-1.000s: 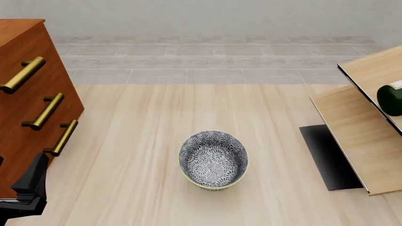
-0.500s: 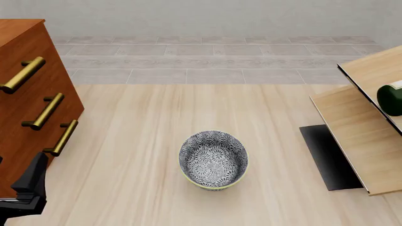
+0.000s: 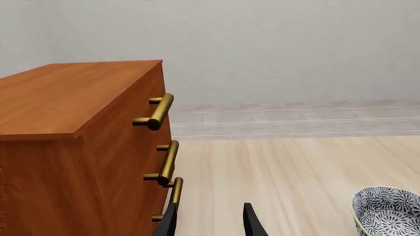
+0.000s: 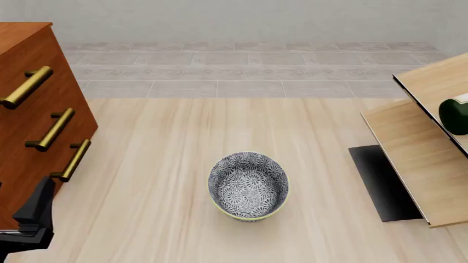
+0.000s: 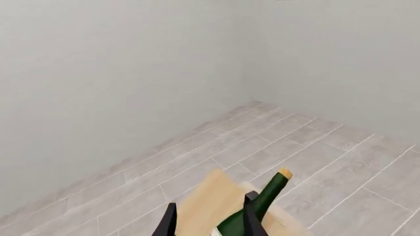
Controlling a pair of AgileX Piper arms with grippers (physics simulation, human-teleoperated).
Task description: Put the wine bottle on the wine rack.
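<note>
The wine bottle (image 4: 454,116) lies on the wine rack (image 4: 417,159) at the right edge of the front view; only its dark green body and a bit of white label show there. In the right wrist view the bottle (image 5: 265,194), with its tan cork, rests on the rack's pale panel (image 5: 206,199). My right gripper (image 5: 210,226) is open just above it, with the bottle's body partly behind one finger (image 5: 252,216). This gripper is out of the front view. My left gripper (image 3: 210,226) is open and empty, low at the near left (image 4: 36,213) beside the cabinet.
A reddish-brown cabinet (image 4: 29,142) with brass handles (image 3: 161,110) stands at the left. A patterned grey-blue bowl (image 4: 249,186) sits mid-table and also shows in the left wrist view (image 3: 387,211). The rack's black base (image 4: 380,181) lies on the table at the right.
</note>
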